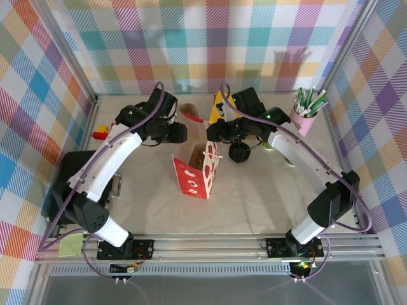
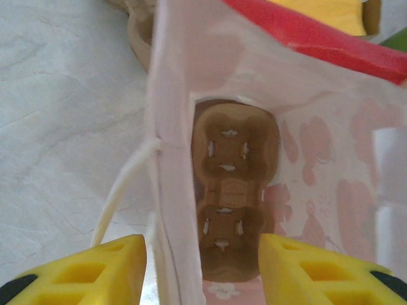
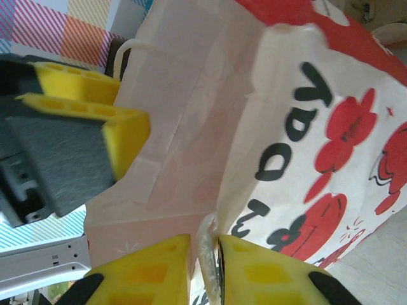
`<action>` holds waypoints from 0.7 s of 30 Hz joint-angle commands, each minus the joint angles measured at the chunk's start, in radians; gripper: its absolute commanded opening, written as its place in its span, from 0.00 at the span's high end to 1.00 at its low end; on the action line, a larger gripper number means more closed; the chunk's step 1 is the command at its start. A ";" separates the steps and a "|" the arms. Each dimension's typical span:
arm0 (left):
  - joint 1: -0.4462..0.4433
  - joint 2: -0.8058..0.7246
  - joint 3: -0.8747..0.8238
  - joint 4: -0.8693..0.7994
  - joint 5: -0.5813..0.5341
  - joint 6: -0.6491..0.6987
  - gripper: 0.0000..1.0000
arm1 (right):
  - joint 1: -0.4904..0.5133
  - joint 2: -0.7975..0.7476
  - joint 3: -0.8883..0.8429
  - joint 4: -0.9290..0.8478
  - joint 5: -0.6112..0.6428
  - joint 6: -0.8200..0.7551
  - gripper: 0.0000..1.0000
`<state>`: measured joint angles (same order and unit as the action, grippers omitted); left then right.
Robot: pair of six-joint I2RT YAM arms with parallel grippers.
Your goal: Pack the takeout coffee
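A red-and-white paper bag (image 1: 194,171) stands open in the middle of the table. A brown pulp cup carrier (image 2: 232,190) lies at its bottom. My left gripper (image 2: 202,267) is open, its yellow fingers (image 2: 95,270) straddling the bag's left wall (image 2: 172,190) without pinching it. My right gripper (image 3: 205,267) is shut on the rim of the bag's printed wall (image 3: 305,146), the paper crumpled between the pads. Both grippers, left (image 1: 183,133) and right (image 1: 211,132), hover at the bag's far rim. The black lid (image 1: 240,152) lies right of the bag. A bit of the green cup (image 1: 268,145) shows behind the right arm.
A pink cup of green-and-white straws (image 1: 306,114) stands at the back right. A brown pulp piece (image 1: 191,113) and a yellow object (image 1: 219,101) lie behind the bag. A red-and-yellow item (image 1: 100,133) sits at the left edge, with a black block (image 1: 67,184) nearer.
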<state>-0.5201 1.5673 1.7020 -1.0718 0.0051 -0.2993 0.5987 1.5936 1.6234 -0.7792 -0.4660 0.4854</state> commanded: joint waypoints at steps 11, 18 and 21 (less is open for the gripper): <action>0.003 0.019 -0.006 0.024 -0.022 -0.083 0.89 | -0.002 -0.006 0.106 -0.143 0.119 -0.036 0.50; -0.011 -0.041 -0.034 0.021 -0.014 -0.232 1.00 | -0.026 -0.110 0.174 -0.272 0.407 -0.048 0.30; -0.017 -0.064 -0.044 0.014 -0.017 -0.282 1.00 | -0.090 -0.175 0.147 -0.308 0.505 -0.039 0.28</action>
<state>-0.5278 1.5551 1.6711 -1.0477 -0.0158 -0.4961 0.5655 1.4948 1.7664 -1.0031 -0.1265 0.4515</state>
